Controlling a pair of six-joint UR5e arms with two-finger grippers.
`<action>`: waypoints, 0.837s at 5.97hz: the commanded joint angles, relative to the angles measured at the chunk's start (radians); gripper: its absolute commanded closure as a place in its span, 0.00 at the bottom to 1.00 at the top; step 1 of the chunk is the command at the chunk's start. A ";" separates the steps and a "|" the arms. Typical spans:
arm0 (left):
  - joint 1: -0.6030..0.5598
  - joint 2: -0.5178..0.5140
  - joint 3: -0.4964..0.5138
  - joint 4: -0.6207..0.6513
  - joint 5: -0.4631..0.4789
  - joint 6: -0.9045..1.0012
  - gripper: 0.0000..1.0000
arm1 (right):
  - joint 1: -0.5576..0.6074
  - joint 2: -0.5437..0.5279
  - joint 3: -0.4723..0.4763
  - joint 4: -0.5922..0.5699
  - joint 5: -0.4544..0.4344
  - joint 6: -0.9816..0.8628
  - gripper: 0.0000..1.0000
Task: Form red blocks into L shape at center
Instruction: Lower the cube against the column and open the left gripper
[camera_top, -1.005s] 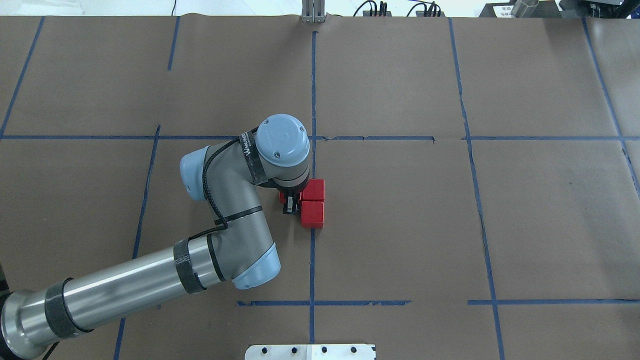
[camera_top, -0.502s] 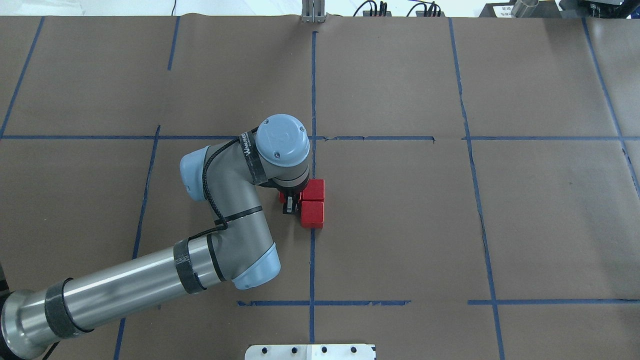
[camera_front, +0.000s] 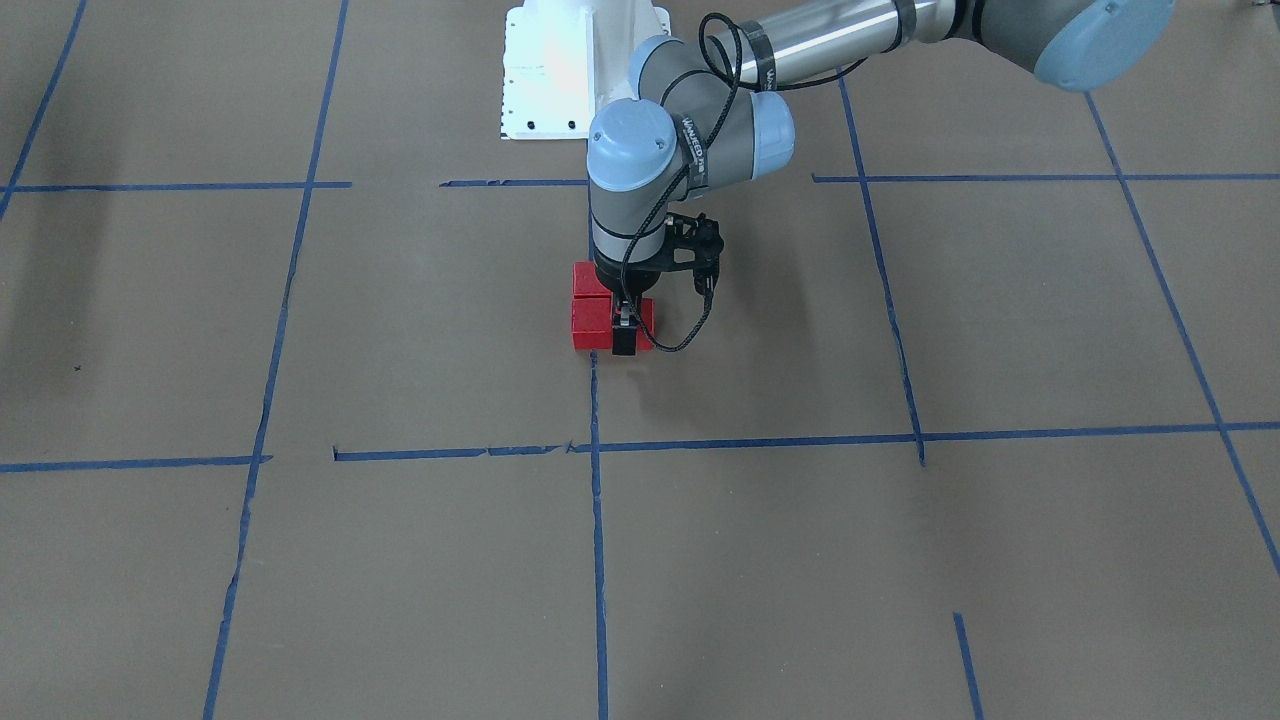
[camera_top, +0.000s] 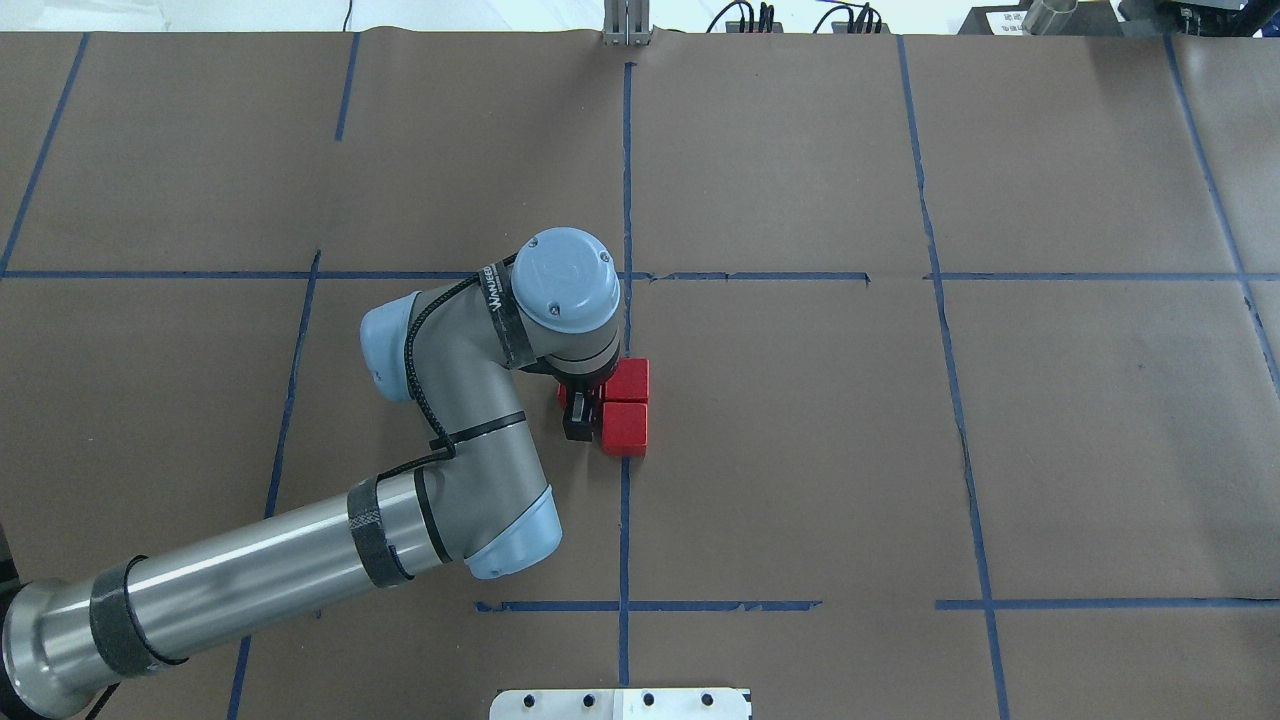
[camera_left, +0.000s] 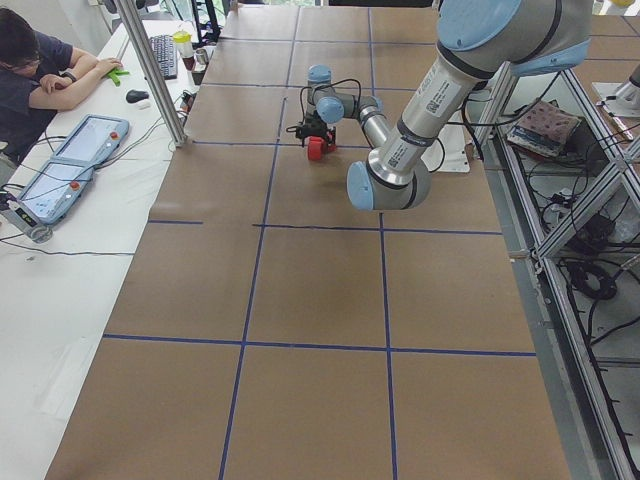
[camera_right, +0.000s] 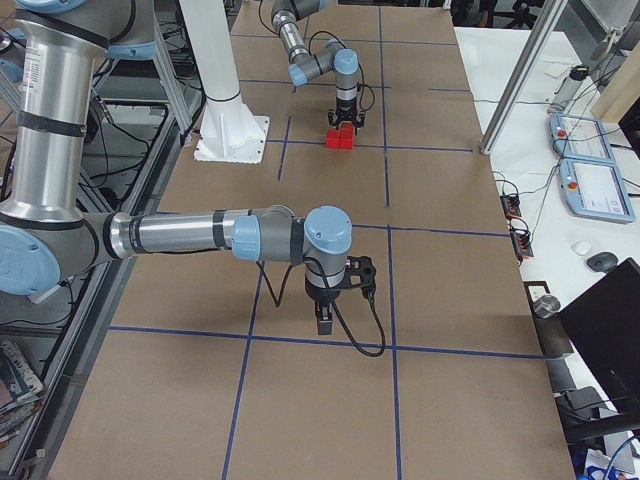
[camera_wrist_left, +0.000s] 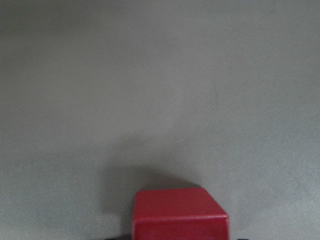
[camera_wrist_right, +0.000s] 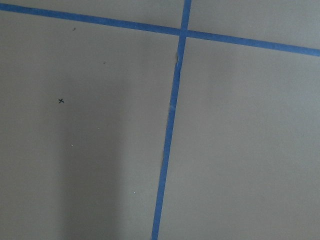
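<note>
Front-facing, the left pincer (camera_front: 624, 335) releases one of the red blocks (camera_front: 590, 322) touching its neighbours at the tabletop (camera_front: 400, 300) center; overhead, they straddle the blue tape line (camera_top: 625, 520); right side, the right pincer's (camera_right: 326, 322) state is unclear.

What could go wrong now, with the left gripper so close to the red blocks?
1. The left gripper stands down at the third block, tight against the other two red blocks. Any sideways drift while it lifts may push them apart and break the L.
2. The wrist hides the third block from overhead, so a gap there could go unnoticed.
3. The loose black cable hangs near the blocks and might drag one.
</note>
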 joint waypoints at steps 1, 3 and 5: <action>-0.002 0.001 -0.020 0.014 -0.027 0.025 0.00 | 0.000 0.000 0.000 0.001 0.000 0.000 0.00; -0.038 0.023 -0.148 0.127 -0.134 0.133 0.00 | 0.000 0.000 0.003 0.001 0.000 0.000 0.00; -0.087 0.139 -0.407 0.282 -0.177 0.421 0.00 | 0.000 -0.006 0.003 0.001 0.006 0.000 0.00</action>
